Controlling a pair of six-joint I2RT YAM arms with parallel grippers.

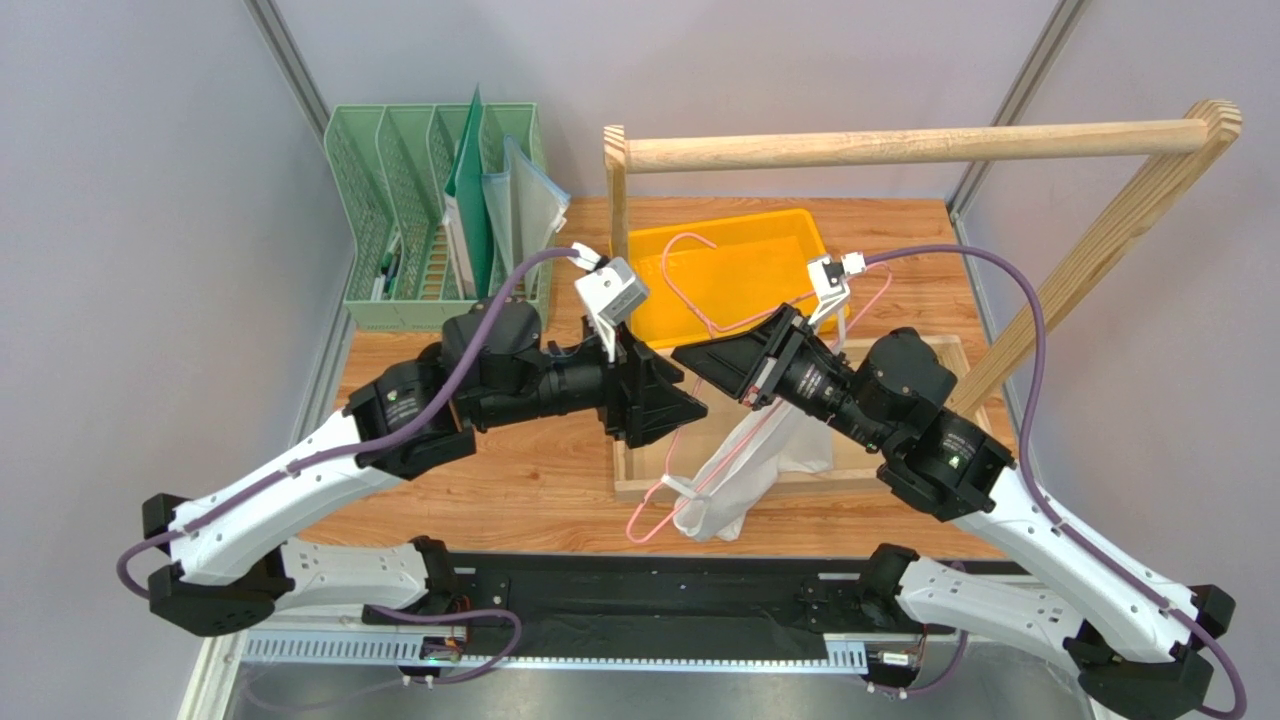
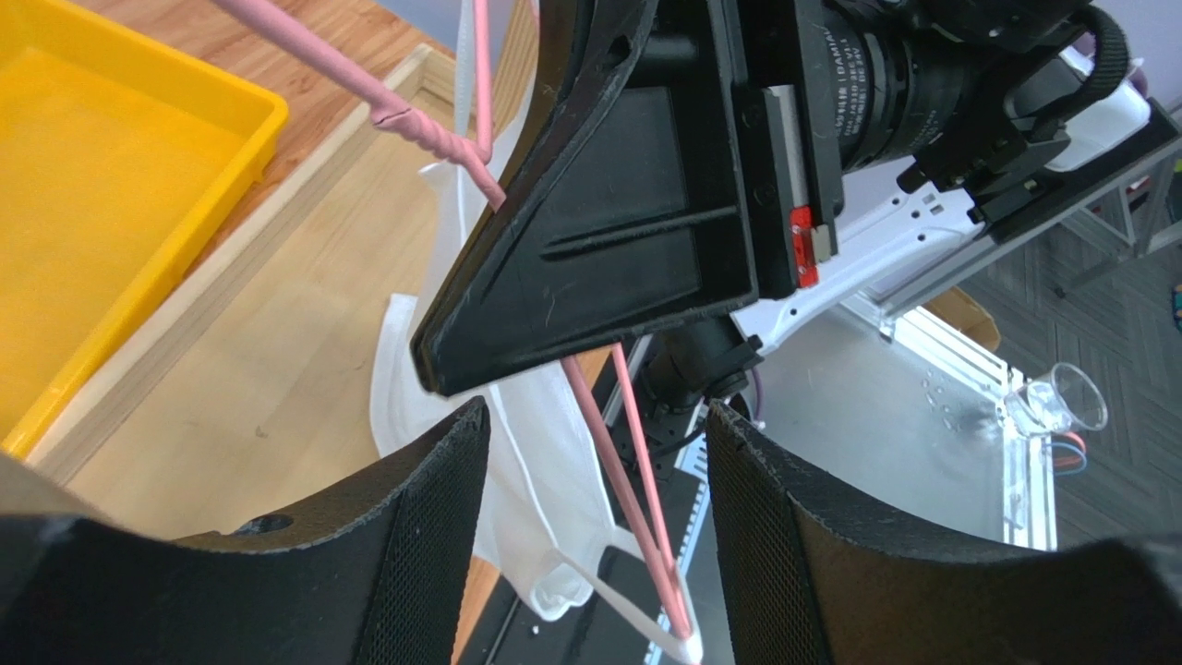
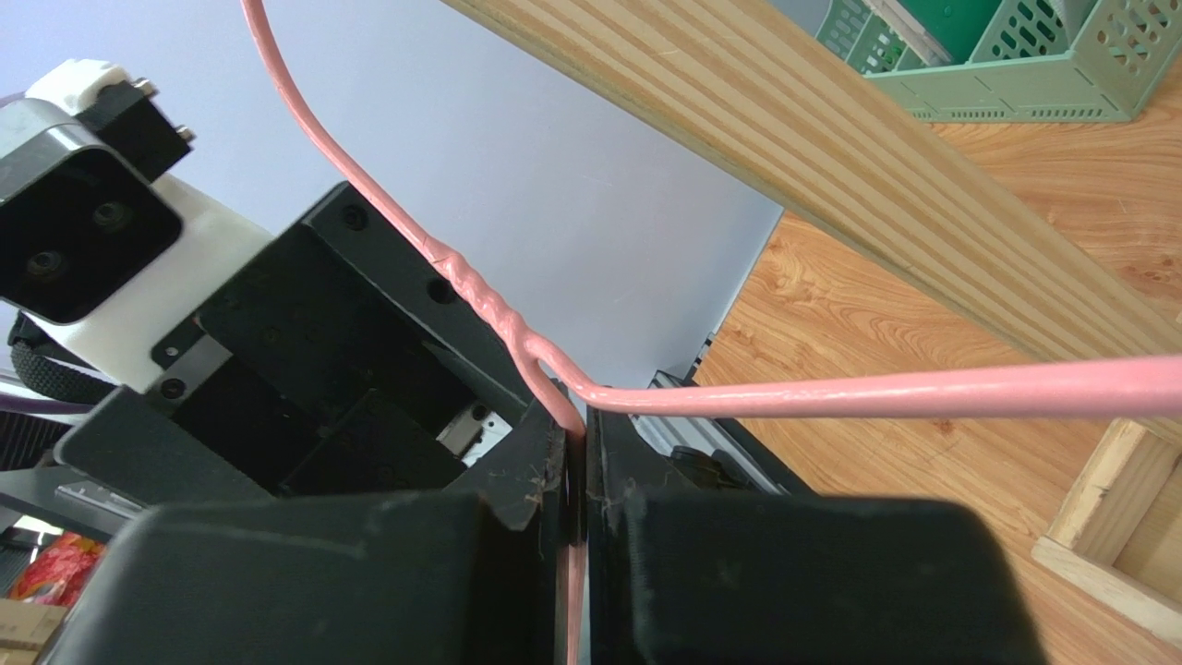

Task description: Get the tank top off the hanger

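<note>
**Two claws, one hanger, one garment on the wire**

1. Hanger (image 3: 888,399): thin pink wire. The right claw (image 3: 576,471) pinches it at the neck, just under the twist, with its jaws closed tight on the wire. It is held in the air above the table (image 1: 496,480), not hung on the rail.

2. Tank top (image 1: 721,503): white and limp, draped on the lower part of the hanger. It hangs below the right claw, and its lower end sags toward the near edge of the table.

3. Left claw (image 2: 597,416): jaws spread wide, holding nothing. It faces the right claw almost tip to tip. In its own camera the cloth and the two lower wires show between its fingers, lower and farther off.

Key relation: from the grip, the hanger's long axis slopes down toward the near edge, and the garment lies along it. The left claw is free and is the farther one from the cloth. We judge that it must drop below the right claw to reach the fabric. It could then draw the fabric off the wire's ends while the right claw holds firm.

Surroundings: the table is wooden. A yellow tub (image 1: 729,225) sits at the back, a wooden rail frame (image 1: 902,146) stands over it, and a green rack (image 1: 391,225) is at the back left. A pink loop (image 1: 706,285) shows over the tub. From above we cannot tell whether it is this hanger's hook or a second hanger. The two claws crowd each other, so there is little room between them.
</note>
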